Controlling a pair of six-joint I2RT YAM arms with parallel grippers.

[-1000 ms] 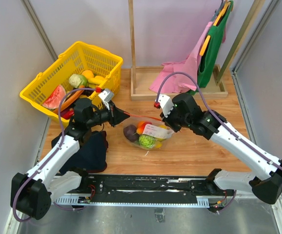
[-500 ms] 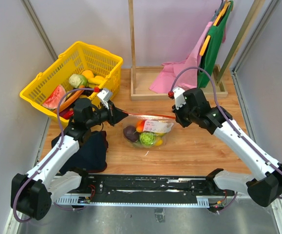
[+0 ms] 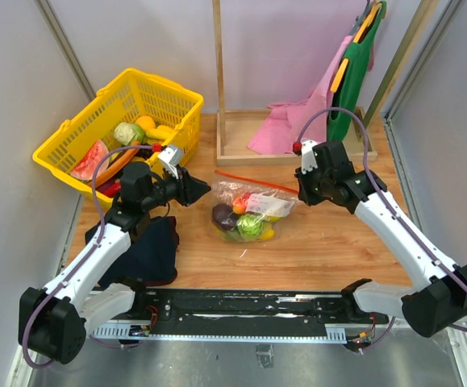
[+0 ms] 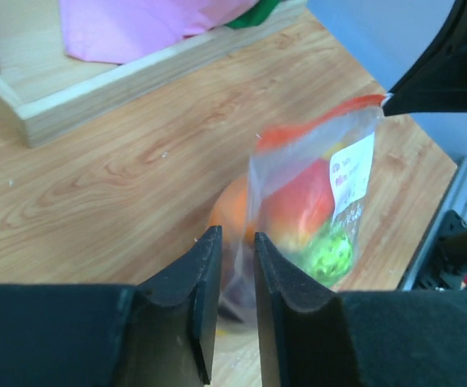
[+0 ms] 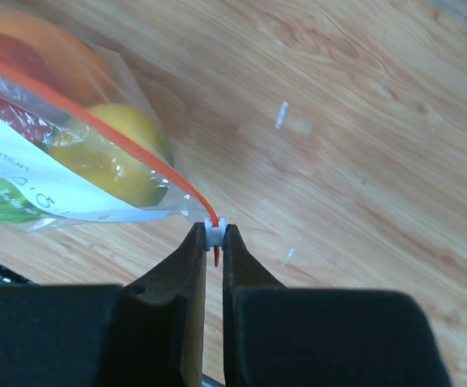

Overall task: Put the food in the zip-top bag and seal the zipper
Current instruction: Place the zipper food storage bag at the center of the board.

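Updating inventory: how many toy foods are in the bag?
5: purple food left, orange food and red food upper middle, green food centre, yellow food right; more may be hidden.

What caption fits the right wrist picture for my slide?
The right tool pinches the end of the zipper on the bag of food.

On the zip-top bag (image 5: 23, 89), the white label (image 5: 52, 181) reads "CONTENT" in dark capitals in the right wrist view. Above it is "ATE", probably the end of "DATE", the rest cut off. The left wrist view shows dark print on the label, too blurred to read.
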